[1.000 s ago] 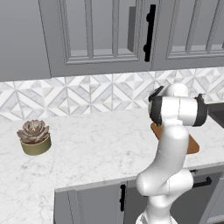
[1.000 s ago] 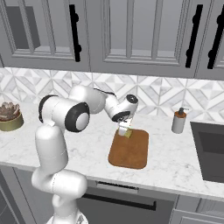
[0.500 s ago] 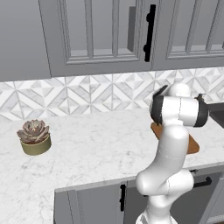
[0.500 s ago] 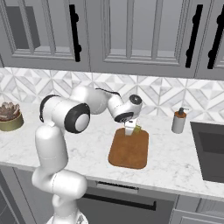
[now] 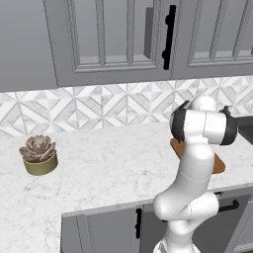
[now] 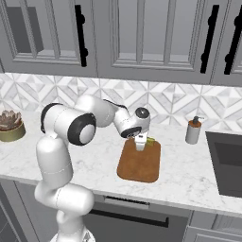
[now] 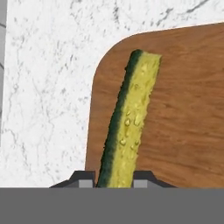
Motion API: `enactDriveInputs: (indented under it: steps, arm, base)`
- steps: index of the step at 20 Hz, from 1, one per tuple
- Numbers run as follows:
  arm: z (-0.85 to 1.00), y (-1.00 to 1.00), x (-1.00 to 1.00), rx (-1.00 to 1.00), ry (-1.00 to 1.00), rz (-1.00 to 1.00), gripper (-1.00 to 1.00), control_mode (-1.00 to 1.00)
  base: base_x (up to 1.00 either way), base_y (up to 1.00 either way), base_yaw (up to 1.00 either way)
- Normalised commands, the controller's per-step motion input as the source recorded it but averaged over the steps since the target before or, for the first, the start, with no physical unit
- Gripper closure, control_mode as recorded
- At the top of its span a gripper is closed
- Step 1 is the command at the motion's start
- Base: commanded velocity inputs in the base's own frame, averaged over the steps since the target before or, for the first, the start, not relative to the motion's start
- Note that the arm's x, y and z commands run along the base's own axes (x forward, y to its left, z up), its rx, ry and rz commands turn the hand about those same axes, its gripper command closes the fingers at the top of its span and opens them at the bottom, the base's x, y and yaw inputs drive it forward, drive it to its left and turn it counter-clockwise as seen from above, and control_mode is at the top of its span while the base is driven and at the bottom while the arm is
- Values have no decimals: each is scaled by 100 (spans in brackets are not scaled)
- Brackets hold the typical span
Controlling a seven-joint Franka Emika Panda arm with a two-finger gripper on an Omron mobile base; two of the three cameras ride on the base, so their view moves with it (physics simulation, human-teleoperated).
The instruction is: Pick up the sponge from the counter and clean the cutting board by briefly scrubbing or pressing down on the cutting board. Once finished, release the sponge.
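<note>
While the sponge (image 7: 127, 127) sits clamped between the two fingertips (image 7: 85, 178), yellow face and dark green edge both showing in the hand view, it now hangs over a rounded corner of the cutting board (image 7: 183, 109), its far end down close to the wood — whether it touches, I cannot tell. From the right base view, the gripper (image 6: 141, 144) stands over the board's far edge, the end nearest the tiled back wall (image 6: 170, 101). There is little change: a second ago the hand was already at the board's far edge, and it has moved only slightly since. So pickup looks done and carry nearly done; pressing or scrubbing is what is left, then release. Around the board lies the counter (image 6: 189, 170), white marble, with a soap dispenser (image 6: 193, 131) off to the right and a succulent pot (image 5: 38, 155) well apart at the left.
</note>
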Motion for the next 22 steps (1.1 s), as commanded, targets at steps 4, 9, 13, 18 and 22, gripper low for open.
enactDriveInputs:
  steps: [4, 9, 13, 18, 22]
  arm:
    - [-1, -9, 8, 0, 0, 0, 100, -100]
    - [-32, -18, -10, -2, 4, 0, 100, -100]
    - [-47, -34, -30, -1, 8, -1, 100, -100]
    - [-22, -52, -71, 0, 5, -8, 100, -100]
    - [-19, -43, -88, 1, 4, -14, 100, -100]
  base:
    - [0, 0, 0]
    - [0, 0, 0]
    - [0, 0, 0]
    - [0, 0, 0]
    - [0, 0, 0]
